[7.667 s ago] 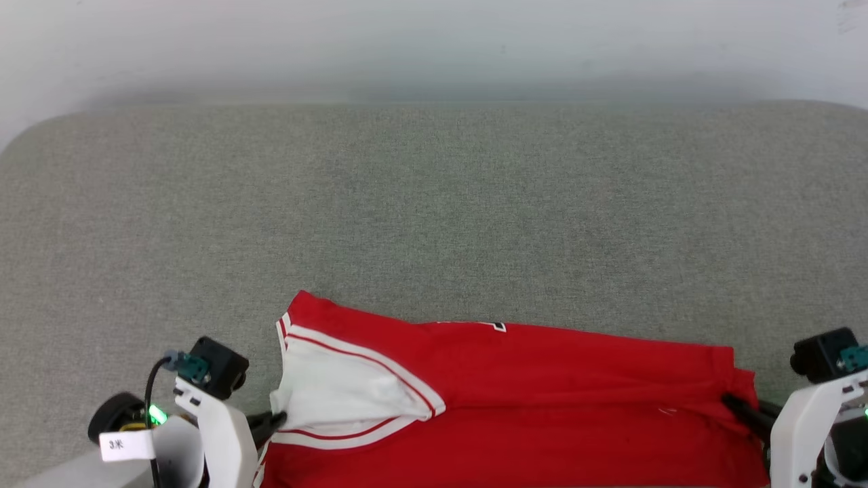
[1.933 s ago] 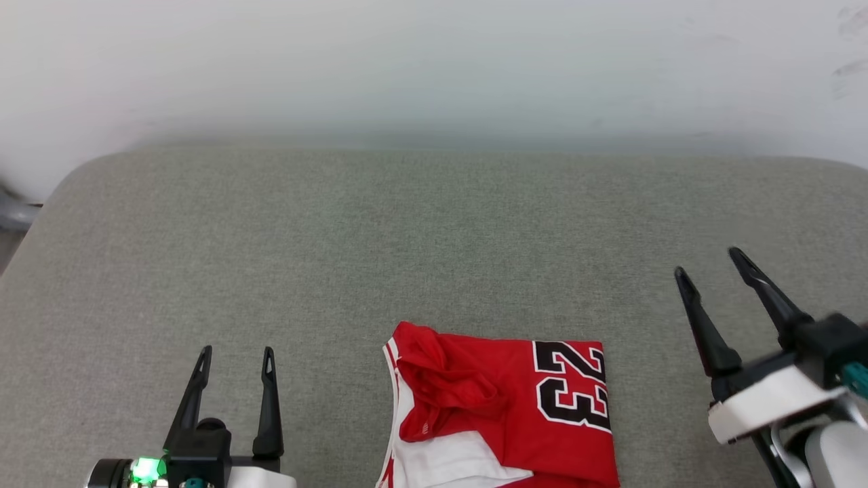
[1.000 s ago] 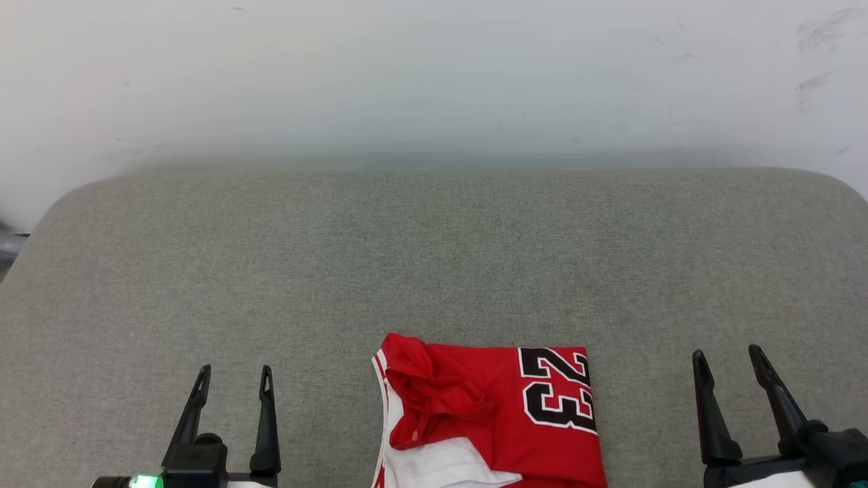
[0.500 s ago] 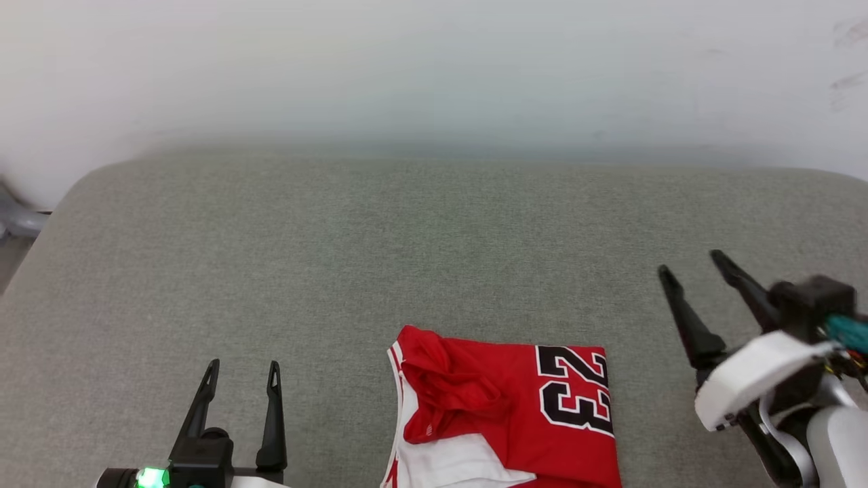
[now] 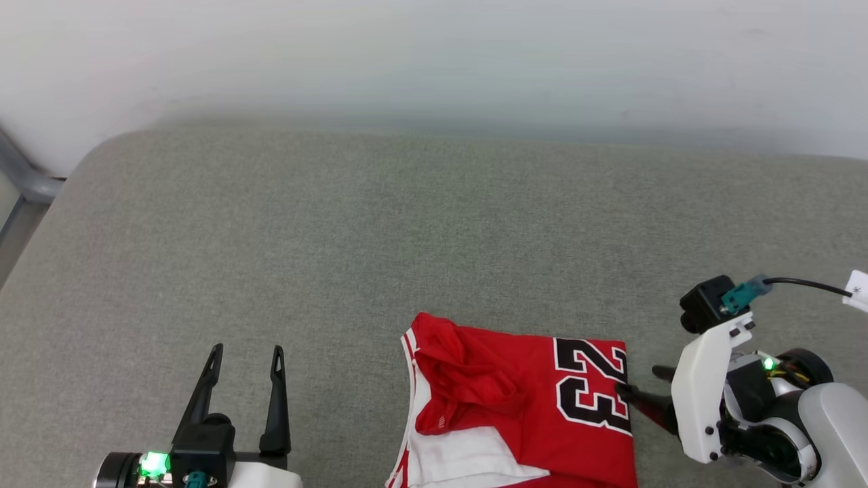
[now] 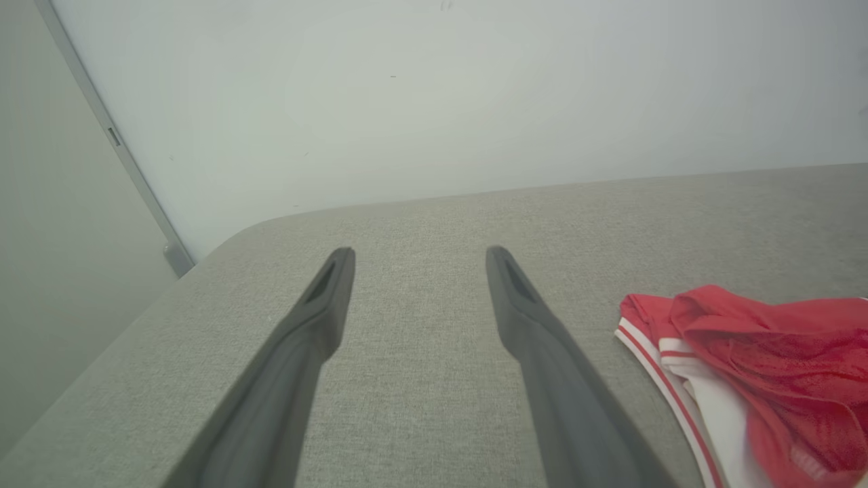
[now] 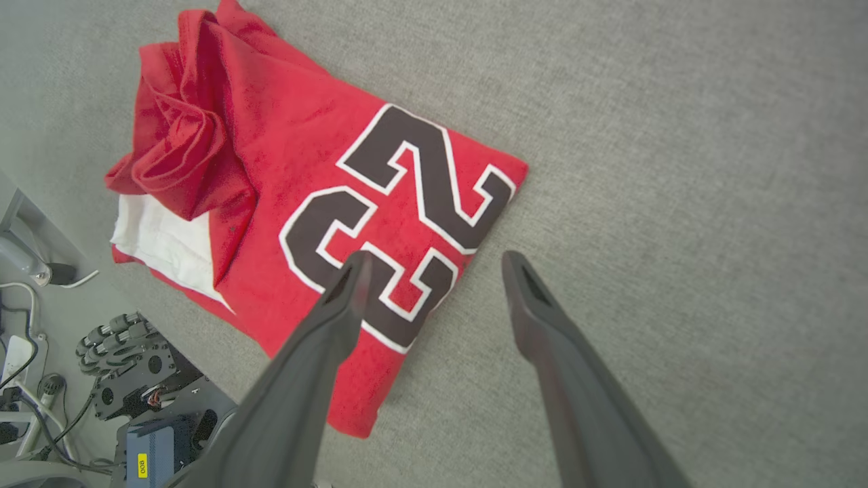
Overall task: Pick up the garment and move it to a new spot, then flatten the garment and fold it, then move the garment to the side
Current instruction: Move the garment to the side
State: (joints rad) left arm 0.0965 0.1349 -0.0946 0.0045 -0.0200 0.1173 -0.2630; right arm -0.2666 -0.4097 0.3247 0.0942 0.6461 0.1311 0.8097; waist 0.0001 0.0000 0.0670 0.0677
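Observation:
The garment (image 5: 515, 413) lies folded into a small red rectangle at the near middle of the grey cushion, its dark "23" print (image 5: 593, 386) facing up and a white sleeve showing at its near left. My right gripper (image 5: 641, 381) is open and low at the garment's right edge. In the right wrist view this gripper (image 7: 437, 257) has one finger over the print (image 7: 393, 224) and the other over bare cushion. My left gripper (image 5: 247, 351) stands open and empty, well left of the garment (image 6: 759, 366). It holds nothing in the left wrist view (image 6: 420, 252).
The grey upholstered surface (image 5: 407, 237) stretches far and to both sides, ending at a white wall (image 5: 434, 54). A grey metal bar (image 5: 27, 176) runs past the far left corner. Beyond the cushion's near edge are cables and robot parts (image 7: 129, 379).
My right gripper has swung down from its raised place at the right to the garment's right edge. The camera has shifted a little. The left gripper and the garment stay put.

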